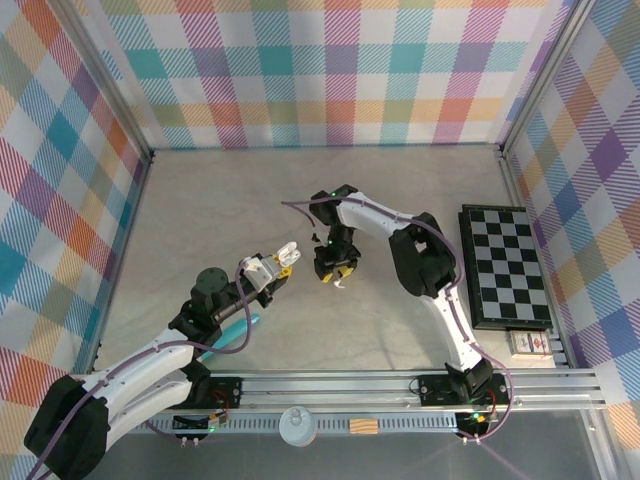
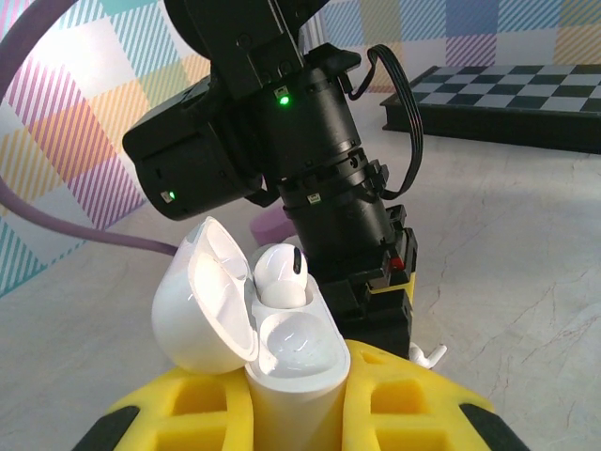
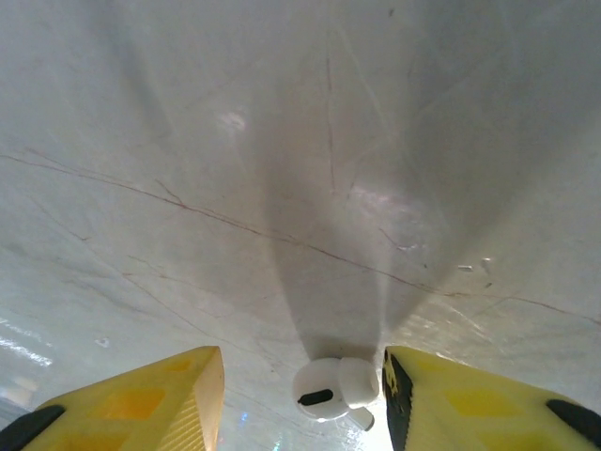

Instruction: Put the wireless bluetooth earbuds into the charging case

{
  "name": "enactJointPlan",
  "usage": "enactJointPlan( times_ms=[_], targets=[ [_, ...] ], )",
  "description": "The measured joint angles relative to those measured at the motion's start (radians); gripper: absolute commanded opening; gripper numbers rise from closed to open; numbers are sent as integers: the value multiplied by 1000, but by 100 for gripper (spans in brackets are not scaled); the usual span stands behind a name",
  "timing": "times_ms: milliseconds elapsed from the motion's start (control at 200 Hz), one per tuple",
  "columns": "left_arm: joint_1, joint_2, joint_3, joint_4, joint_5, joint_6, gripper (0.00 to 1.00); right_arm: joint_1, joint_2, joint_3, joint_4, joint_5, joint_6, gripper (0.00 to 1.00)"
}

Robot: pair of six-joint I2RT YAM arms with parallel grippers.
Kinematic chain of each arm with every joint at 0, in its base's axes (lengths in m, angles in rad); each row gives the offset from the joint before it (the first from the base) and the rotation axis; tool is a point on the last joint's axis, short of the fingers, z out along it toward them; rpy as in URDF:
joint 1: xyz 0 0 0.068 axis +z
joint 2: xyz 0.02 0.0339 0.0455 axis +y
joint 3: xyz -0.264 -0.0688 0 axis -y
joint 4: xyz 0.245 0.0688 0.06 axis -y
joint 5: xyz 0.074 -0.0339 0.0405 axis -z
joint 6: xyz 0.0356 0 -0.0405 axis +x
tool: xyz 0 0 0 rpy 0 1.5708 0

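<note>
My left gripper [image 1: 280, 260] is shut on a white charging case [image 2: 291, 395], held upright between its yellow fingers [image 2: 178, 413]. The lid [image 2: 202, 296] is tipped open to the left. One white earbud [image 2: 280, 275] sits in the far slot, and the near slot [image 2: 296, 340] holds nothing. My right gripper [image 1: 338, 276] points down at the table just beyond the case, open. A second white earbud [image 3: 333, 387] lies on the table between its yellow fingers [image 3: 178, 395], close to the right one; it also shows as the small white earbud [image 2: 427, 355] beside the case.
A black-and-white chessboard [image 1: 507, 265] lies along the right wall, with a small card box [image 1: 529, 344] in front of it. A turquoise stick [image 1: 235, 335] lies under my left arm. Something purple [image 2: 272, 224] lies behind the right gripper.
</note>
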Motion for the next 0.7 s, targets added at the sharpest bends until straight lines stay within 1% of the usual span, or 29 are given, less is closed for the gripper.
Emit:
enactJointPlan(
  times_ms=[215, 350, 510, 700],
  targets=[
    [0, 0, 0, 0, 0, 3, 0, 9, 12, 19, -33, 24, -19, 40],
    [0, -1, 0, 0, 0, 4, 0, 10, 28, 32, -52, 29, -26, 39],
    [0, -7, 1, -3, 0, 7, 0, 17, 35, 38, -68, 34, -30, 31],
    [0, -7, 1, -3, 0, 12, 0, 19, 55, 70, -97, 47, -30, 31]
  ],
)
